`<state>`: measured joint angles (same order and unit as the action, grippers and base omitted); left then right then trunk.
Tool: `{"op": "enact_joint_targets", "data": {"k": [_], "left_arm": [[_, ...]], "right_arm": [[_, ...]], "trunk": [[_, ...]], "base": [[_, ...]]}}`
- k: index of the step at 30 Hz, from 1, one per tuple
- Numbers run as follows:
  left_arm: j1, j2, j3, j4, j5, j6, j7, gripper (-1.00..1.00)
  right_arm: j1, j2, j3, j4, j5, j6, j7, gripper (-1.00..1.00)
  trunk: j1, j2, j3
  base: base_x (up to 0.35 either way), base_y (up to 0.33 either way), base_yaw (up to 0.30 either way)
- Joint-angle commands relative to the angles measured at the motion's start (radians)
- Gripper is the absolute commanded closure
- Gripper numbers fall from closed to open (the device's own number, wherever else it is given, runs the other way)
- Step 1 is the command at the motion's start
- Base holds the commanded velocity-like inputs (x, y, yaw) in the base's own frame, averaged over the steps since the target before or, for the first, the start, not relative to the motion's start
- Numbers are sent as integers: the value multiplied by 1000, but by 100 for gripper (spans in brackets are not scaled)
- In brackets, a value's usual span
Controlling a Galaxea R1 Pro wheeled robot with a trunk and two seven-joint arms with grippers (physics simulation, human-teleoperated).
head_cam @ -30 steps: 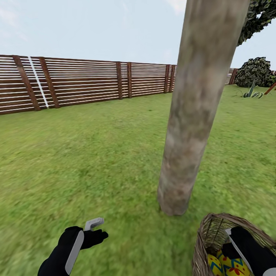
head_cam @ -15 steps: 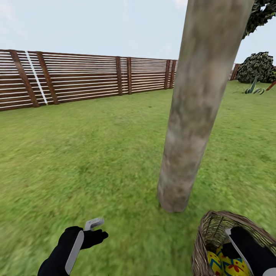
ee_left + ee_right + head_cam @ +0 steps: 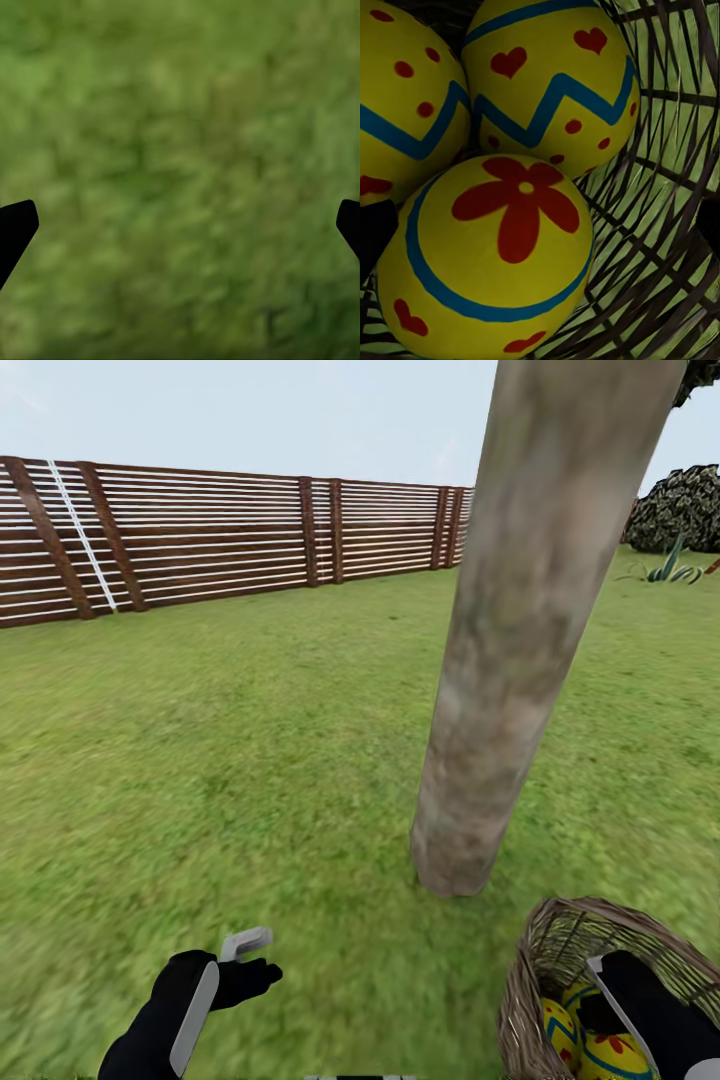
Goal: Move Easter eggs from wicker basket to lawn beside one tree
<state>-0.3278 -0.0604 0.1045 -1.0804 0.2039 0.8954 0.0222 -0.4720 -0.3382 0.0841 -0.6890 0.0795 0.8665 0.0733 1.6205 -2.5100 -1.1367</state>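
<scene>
right wrist view | right hand (image 3: 540,225) spread above easter eggs (image 3: 499,255) | wicker basket (image 3: 660,225)

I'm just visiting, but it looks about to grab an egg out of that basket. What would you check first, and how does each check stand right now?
1. All three Easter eggs in the wicker basket: ok, three visible in the right wrist view.
2. Right gripper inside the basket above the eggs: ok.
3. Right gripper open wide enough for an egg: cannot tell.
4. Left gripper open, holding nothing, over the lawn: ok.
5. Tree close beside the basket: ok.
6. Eggs already set by the tree: not ok, none yet.
</scene>
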Motion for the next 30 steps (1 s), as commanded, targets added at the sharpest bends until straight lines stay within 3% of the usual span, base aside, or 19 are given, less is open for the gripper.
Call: {"op": "enact_joint_targets", "data": {"k": [1,30], "left_arm": [[0,-1,3,-1,6,5,2,-100],[0,-1,1,-1,3,5,3,-100]], "right_arm": [[0,-1,4,-1,10,4,8,-100],[0,9,6,-1,5,5,8,-100]], "trunk": [[0,-1,-5],[13,-7,-117]], "base": [[0,0,0],[0,0,0]]}}
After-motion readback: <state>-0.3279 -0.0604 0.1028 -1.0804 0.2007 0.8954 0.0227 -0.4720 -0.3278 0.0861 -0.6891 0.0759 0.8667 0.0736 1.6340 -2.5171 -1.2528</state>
